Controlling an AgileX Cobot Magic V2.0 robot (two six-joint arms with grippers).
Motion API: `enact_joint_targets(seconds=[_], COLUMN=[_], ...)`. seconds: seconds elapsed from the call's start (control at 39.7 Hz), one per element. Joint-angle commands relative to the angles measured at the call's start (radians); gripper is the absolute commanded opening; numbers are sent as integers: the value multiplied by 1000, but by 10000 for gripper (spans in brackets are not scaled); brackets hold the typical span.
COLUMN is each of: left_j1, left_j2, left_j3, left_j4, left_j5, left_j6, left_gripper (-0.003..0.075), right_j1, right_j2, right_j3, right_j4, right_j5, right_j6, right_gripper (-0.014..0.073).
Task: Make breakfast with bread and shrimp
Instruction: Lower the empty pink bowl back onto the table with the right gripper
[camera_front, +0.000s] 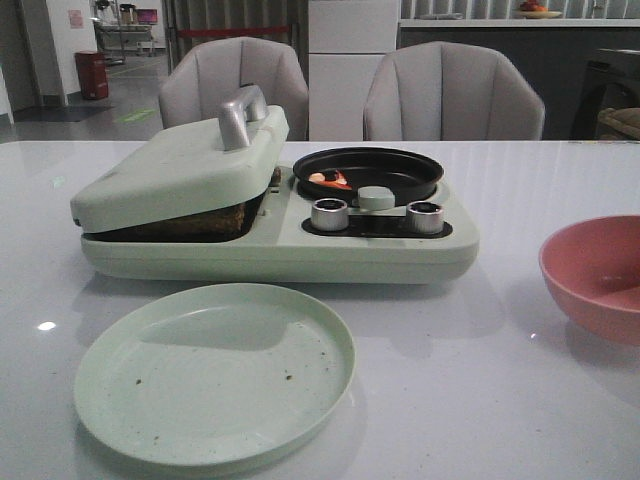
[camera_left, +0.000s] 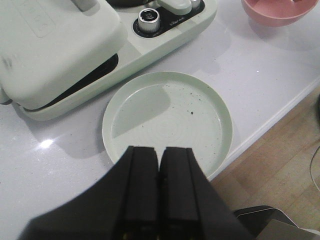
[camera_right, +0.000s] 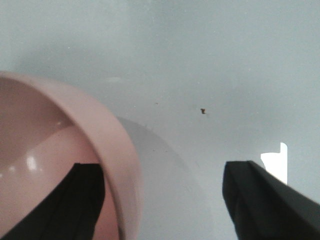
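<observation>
- Bread (camera_front: 215, 215): inside the sandwich press on the left half of the breakfast maker (camera_front: 300, 245). Only a brown toasted edge shows in the gap under the lid (camera_front: 180, 170). Can't tell how many slices.
- Lid sits tilted, propped on the bread, not fully down. Silver handle (camera_front: 242, 115) on top.
- Shrimp (camera_front: 332, 179): a few small orange/pale pieces in the black round pan (camera_front: 368, 172) on the right half of the appliance, at the pan's left side.
- Two silver knobs (camera_front: 330, 213) on the front panel below the pan, with a small pale green round knob (camera_front: 376, 197) between them.
- Pale green plate (camera_front: 214, 374): on the white table (camera_front: 450, 380) just in front of the appliance, apart from it. Nothing on it but a few dark crumbs.
- Pink bowl (camera_front: 598, 275): right edge of the table, well apart from the appliance.
- Left gripper (camera_left: 160, 170): jaws closed flat together, nothing between them, hovering above the near rim of the plate.
- Right gripper (camera_right: 165, 200): jaws spread wide, nothing held. One finger (camera_right: 75, 200) sits inside the pink bowl's rim (camera_right: 120, 150), the other finger (camera_right: 265, 200) outside over bare table. Can't tell whether either touches the bowl.
- Neither arm shows in the front view.
- Two grey chairs (camera_front: 452, 95) behind the table.
</observation>
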Motion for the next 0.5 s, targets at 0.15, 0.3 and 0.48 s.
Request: enact_joint_targets(seconds=[0.15,0.3,0.48], left_j1=[-7,-7,-7], left_j2=[-6,-6,-6], left_j3=[-29,-29,-29], left_j4=[-21,-21,-21], left_j5=[-67,-67,-67], left_j6=[-6,-6,-6], left_gripper=[99,99,99], right_j1=[36,114,245], right_j2=[-95,-202,-347], right_j3=[-22,-22,-22], right_j4=[13,-24,-88], right_j5=[-31,-32,12], right_j6=[-20,-20,15], right_gripper=[610,610,610])
